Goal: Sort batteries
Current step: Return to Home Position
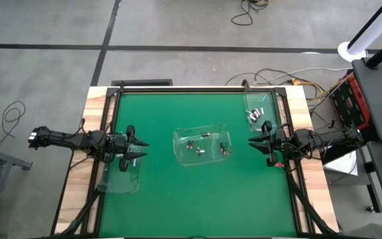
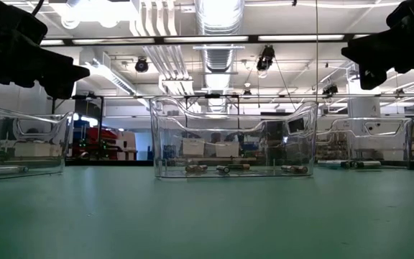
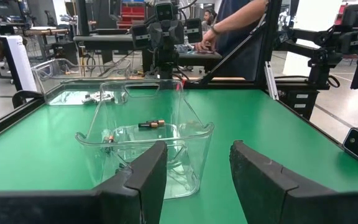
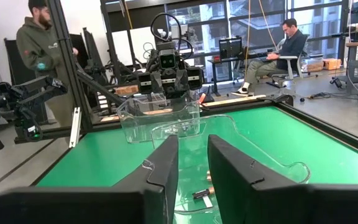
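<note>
A clear middle bin (image 1: pixel 201 147) stands at the table's centre with several batteries (image 1: pixel 199 149) lying on its floor, also in the low view (image 2: pixel 225 169). My left gripper (image 1: pixel 140 147) hovers open to the bin's left, above the table (image 2: pixel 62 72); its fingers (image 3: pixel 148 177) frame the bin (image 3: pixel 145 143). My right gripper (image 1: pixel 252 141) hovers open to the bin's right (image 2: pixel 365 56), its fingers (image 4: pixel 166 171) beside the bin's edge, with a battery (image 4: pixel 201 193) below. Both hold nothing.
A clear bin (image 1: pixel 119 176) at the near left holds one battery (image 2: pixel 6 170). Another clear bin (image 1: pixel 256 110) at the far right holds a few batteries (image 1: pixel 254 115). Green table surface lies bare in front of the bins. People stand and sit beyond the table (image 4: pixel 39 43).
</note>
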`<state>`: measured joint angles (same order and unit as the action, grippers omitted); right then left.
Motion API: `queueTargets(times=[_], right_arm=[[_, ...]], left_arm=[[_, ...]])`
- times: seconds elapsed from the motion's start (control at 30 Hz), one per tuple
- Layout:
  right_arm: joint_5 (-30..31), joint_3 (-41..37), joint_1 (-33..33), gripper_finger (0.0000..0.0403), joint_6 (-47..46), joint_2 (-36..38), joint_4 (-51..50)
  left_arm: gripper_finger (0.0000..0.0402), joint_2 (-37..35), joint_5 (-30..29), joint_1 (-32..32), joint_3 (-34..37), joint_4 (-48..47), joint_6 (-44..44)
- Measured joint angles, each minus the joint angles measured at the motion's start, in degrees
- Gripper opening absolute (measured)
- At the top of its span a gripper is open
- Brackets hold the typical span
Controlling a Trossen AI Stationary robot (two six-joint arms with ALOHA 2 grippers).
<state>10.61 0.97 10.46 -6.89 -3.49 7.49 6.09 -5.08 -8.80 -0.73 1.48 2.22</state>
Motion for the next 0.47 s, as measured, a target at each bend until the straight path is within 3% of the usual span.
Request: queueTargets(times=[0.47], right_arm=[[0.0, 0.0, 0.02, 0.0097, 0.02, 0.0, -0.02]], left_arm=[[0.0155, 0.0, -0.01, 0.0, 0.0, 0.0, 0.0]])
